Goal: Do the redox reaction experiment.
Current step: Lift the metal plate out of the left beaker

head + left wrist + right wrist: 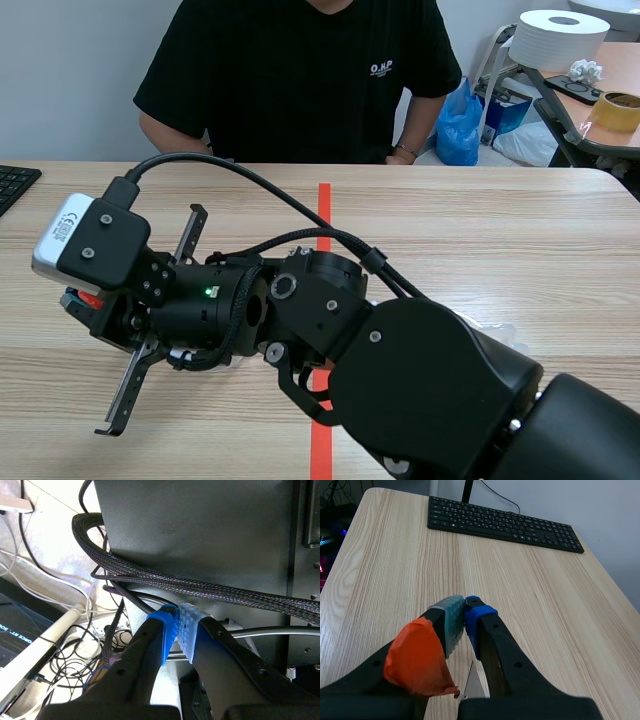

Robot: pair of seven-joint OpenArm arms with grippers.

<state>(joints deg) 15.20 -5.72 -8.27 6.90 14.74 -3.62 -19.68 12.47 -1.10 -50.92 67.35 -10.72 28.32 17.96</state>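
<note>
hovering low over the table, your right arm lies across the red tape line from the right, its wrist out on the left half. the right gripper is pinched closed, pads pressed together with nothing between them. there's an orange wrap on one finger, bare wood beneath, and the keyboard well ahead. the left gripper is closed on nothing too, and it's off the table altogether, nosing at a black panel and a braided cable. now the catch: only parts of clear containers show from behind the right arm, so i cannot tell where all the experiment's things are. a person sits across the table. my read is you're at the very start, so don't rush. part the right fingers before you approach any glassware, and lift that wrist so its camera takes in more of the table. bring the left gripper up clear of that cable slowly, since a snag there looks like the real risk. when glass is in full view, approach it squarely and keep it upright.
</note>
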